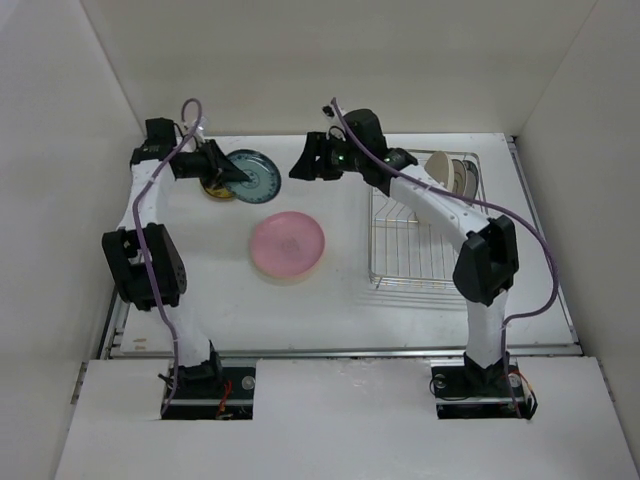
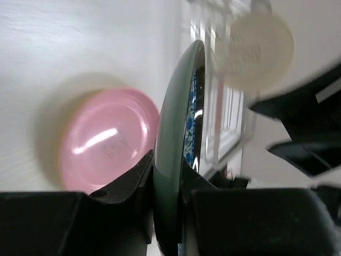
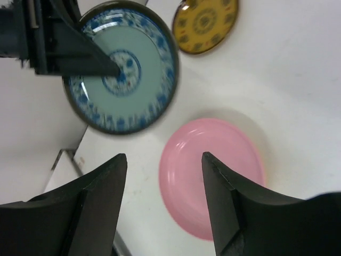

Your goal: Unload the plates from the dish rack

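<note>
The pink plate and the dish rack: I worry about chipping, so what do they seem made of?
Pink plate: smooth and glossy, with a bright streak of reflected light; glazed ceramic or melamine, the look leaves it open. Dish rack: thin silvery wires, probably chromed or stainless metal.

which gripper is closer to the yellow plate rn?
Left. The left gripper holds the teal plate directly beside the yellow plate; the right gripper, open, sits off toward the dish rack.

cream plate (image 2: 257, 49) blurred, teal plate (image 2: 171, 138) partly hidden
</note>
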Motion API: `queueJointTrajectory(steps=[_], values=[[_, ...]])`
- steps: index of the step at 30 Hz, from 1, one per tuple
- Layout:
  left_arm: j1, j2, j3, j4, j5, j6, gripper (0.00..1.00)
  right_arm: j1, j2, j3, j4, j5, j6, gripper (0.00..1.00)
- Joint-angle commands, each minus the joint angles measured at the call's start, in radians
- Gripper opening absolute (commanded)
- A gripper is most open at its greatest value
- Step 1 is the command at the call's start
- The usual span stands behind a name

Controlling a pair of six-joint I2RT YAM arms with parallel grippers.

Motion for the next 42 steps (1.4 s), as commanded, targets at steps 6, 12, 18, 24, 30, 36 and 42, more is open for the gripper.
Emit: queueJointTrajectory(steps=[6,12,18,24,30,36,42], values=[[0.19,0.309,0.243,0.119,-0.174,-0.288,0.0,-0.06,-0.162,0.019,-0.078,0.181,-0.085,0.64],[0.19,0.492,0.404,0.139,-0.282,-0.309,0.0,-0.06,-0.171,0.042,-0.143,0.191,-0.142,0.64],[0.181,0.576,0.54,0.129,-0.332,-0.24,0.06,-0.06,-0.171,0.051,-0.173,0.169,-0.162,0.64],[0.172,0.612,0.576,-0.004,-0.426,-0.156,0.44,-0.06,-0.171,0.07,-0.195,0.178,-0.18,0.65],[0.141,0.642,0.618,-0.147,-0.551,-0.029,0.63,-0.06,-0.171,0.09,-0.204,0.178,-0.19,0.65],[0.083,0.665,0.716,-0.272,-0.7,0.123,0.65,-0.06,-0.189,0.067,-0.204,0.169,-0.199,0.65],[0.063,0.665,0.77,-0.269,-0.778,0.16,0.71,-0.06,-0.229,0.004,-0.204,0.167,-0.199,0.65]])
